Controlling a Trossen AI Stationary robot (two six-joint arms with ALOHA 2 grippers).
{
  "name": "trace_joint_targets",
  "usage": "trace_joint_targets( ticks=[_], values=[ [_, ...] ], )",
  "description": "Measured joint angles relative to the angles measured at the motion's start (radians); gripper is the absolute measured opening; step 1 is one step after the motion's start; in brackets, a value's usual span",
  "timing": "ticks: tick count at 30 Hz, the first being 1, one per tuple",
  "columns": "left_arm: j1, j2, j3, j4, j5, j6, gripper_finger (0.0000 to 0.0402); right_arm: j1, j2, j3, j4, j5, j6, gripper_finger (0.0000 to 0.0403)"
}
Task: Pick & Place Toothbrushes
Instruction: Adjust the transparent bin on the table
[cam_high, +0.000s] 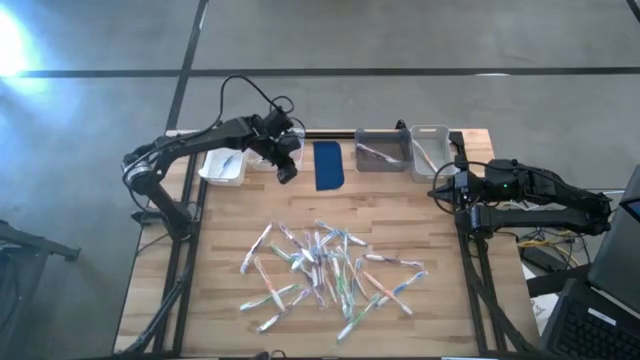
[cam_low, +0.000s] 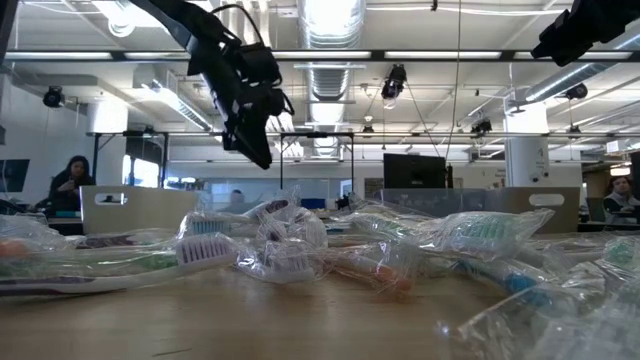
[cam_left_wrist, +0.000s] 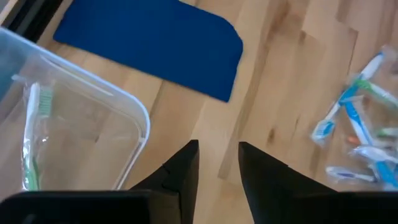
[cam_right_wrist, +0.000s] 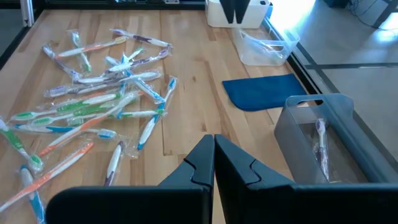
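Observation:
Several wrapped toothbrushes (cam_high: 330, 275) lie in a loose pile on the middle of the wooden table; the pile also fills the low view (cam_low: 300, 250) and shows in the right wrist view (cam_right_wrist: 93, 106). My left gripper (cam_left_wrist: 219, 155) hangs open in the air at the far left, between a clear bin (cam_left_wrist: 140, 118) and a dark blue pad (cam_left_wrist: 155, 43), with nothing between its fingers. In the high view it (cam_high: 287, 172) is beside the pad (cam_high: 328, 165). One green toothbrush (cam_left_wrist: 34, 124) lies in the clear bin. My right gripper (cam_right_wrist: 214, 155) waits shut at the table's right edge (cam_high: 465, 190).
A row stands along the far edge: a white bin (cam_high: 222, 165), the clear bin, the blue pad, a grey bin (cam_high: 382, 152) holding a toothbrush (cam_right_wrist: 321, 140), and another clear bin (cam_high: 430, 148). Bare wood lies between the row and the pile.

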Motion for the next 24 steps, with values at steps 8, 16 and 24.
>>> trace_joint_targets(
  ticks=[8, 16, 24],
  values=[
    [-0.005, 0.068, 0.000, 0.021, -0.043, 0.005, 0.0112, 0.000, 0.000, 0.000, 0.000, 0.000, 0.000, 0.0008],
    [-0.004, 0.106, 0.000, 0.068, -0.177, 0.006, 0.0112, 0.000, 0.000, 0.000, 0.000, 0.000, 0.000, 0.0008],
    [-0.006, 0.098, 0.000, 0.091, -0.106, -0.001, 0.0112, 0.000, 0.000, 0.000, 0.000, 0.000, 0.000, 0.0008]
  ],
)
